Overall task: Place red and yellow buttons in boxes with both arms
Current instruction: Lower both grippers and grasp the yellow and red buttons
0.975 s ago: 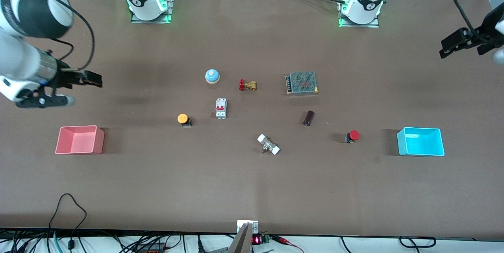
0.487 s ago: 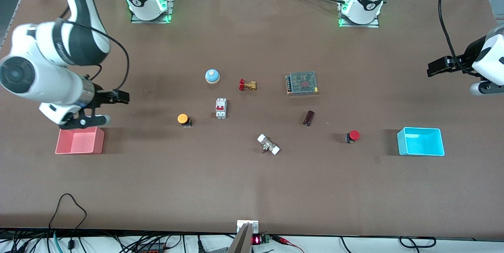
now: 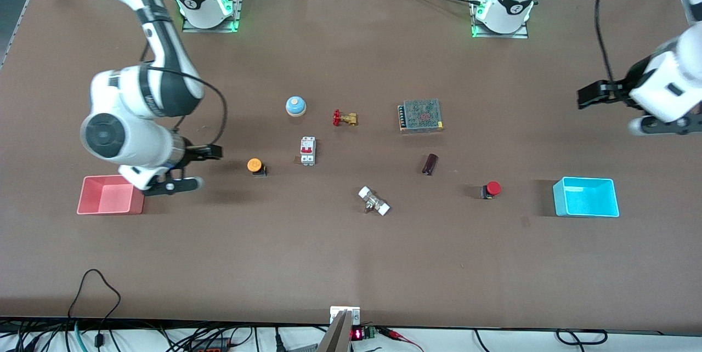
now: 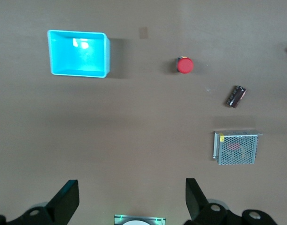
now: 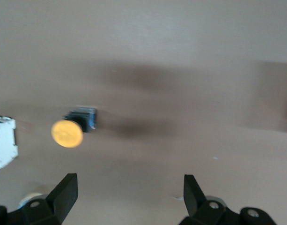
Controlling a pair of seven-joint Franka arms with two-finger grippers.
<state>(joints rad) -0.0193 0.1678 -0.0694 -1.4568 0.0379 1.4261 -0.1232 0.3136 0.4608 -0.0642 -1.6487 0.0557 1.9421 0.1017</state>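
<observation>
The yellow button point(image 3: 255, 166) stands on the table between the pink box point(image 3: 109, 194) and a white breaker. The red button point(image 3: 491, 189) stands beside the cyan box point(image 3: 586, 197). My right gripper point(image 3: 211, 151) is open and empty over bare table between the pink box and the yellow button, which shows in the right wrist view point(image 5: 67, 133) off to one side of the open gripper point(image 5: 129, 190). My left gripper point(image 3: 587, 95) is open and empty over bare table at the left arm's end. The left wrist view shows that gripper point(image 4: 131, 193), the cyan box point(image 4: 77, 54) and the red button point(image 4: 184, 65).
A blue-and-white bell point(image 3: 295, 106), a brass valve point(image 3: 344, 118), a white breaker point(image 3: 307, 151), a mesh-topped metal unit point(image 3: 420, 115), a dark cylinder point(image 3: 430, 164) and a white-ended fitting point(image 3: 374, 201) lie in the middle of the table.
The right arm has swung in from the table's end to beside the pink box, close to the yellow button. The left arm has moved inward over the table. Both grippers stay open.
</observation>
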